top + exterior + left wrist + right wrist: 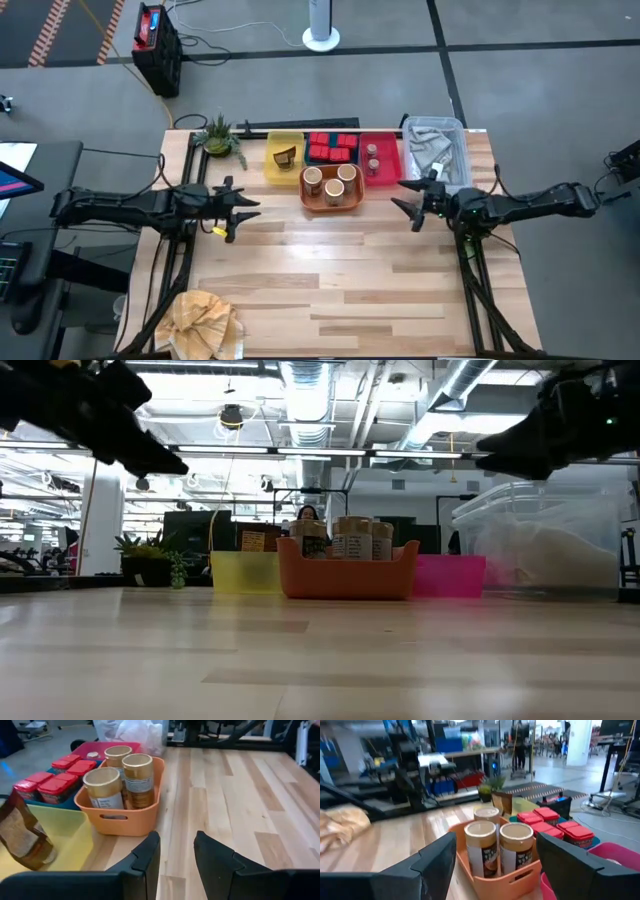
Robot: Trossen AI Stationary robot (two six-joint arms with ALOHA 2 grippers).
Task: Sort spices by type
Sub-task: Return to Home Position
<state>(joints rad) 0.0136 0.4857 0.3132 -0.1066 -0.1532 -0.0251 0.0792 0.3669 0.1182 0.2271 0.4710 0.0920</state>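
Observation:
Three tan round jars (331, 182) stand upright in the orange tray (352, 203), also seen as jars (120, 775) and jars (497, 845). Red tins (332, 148) fill the blue tray. Two tiny shakers (372, 158) stand in the pink-red tray. A dark brown piece (285, 157) lies in the yellow tray (272, 172), and shows as the brown piece (20, 837) in the left wrist view. My left gripper (245, 208) (177, 840) hovers open, left of the trays. My right gripper (408, 200) (495, 845) hovers open, right of the orange tray. Both are above the table and hold nothing.
A clear plastic bin (435, 150) with pale cloth inside sits at the far right corner. A small plant (218, 135) stands at the far left. A crumpled tan cloth (200, 320) lies at the near left corner. Bare wood (340, 280) spans the near half.

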